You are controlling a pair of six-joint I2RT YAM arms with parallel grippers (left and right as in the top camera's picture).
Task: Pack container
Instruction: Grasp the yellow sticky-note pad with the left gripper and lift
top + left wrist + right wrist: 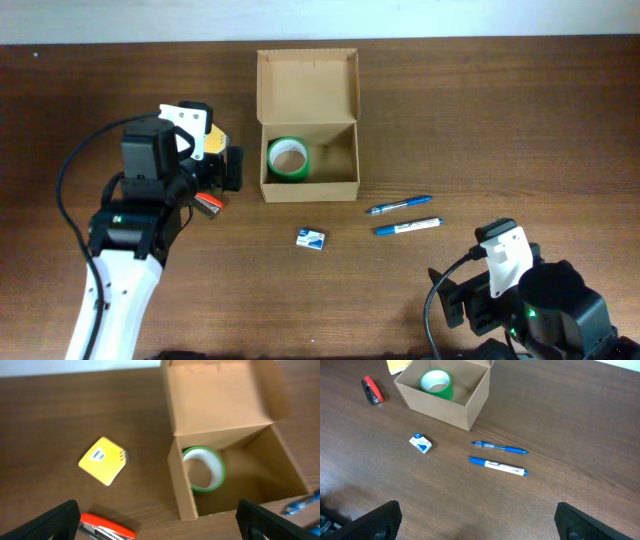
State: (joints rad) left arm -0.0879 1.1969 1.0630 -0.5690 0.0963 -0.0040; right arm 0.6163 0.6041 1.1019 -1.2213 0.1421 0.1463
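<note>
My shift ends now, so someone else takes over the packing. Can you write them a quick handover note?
Left gripper: jaws open, empty, just left of the box.
Right gripper: jaws open, empty, over the table, front right.
Done: green tape roll is in the open box.
To do: yellow notepad, red stapler, small blue-white packet, pen and marker lie outside it.

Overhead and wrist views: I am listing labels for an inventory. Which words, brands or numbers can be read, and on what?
No text is legible in any view.
Yellow square notepad: small dark label, too blurred to read.
Small blue-and-white packet: print too small to read.
White marker pen with blue cap: dark print on the barrel, too small to read.
Tan cardboard box: plain, no print seen.
</note>
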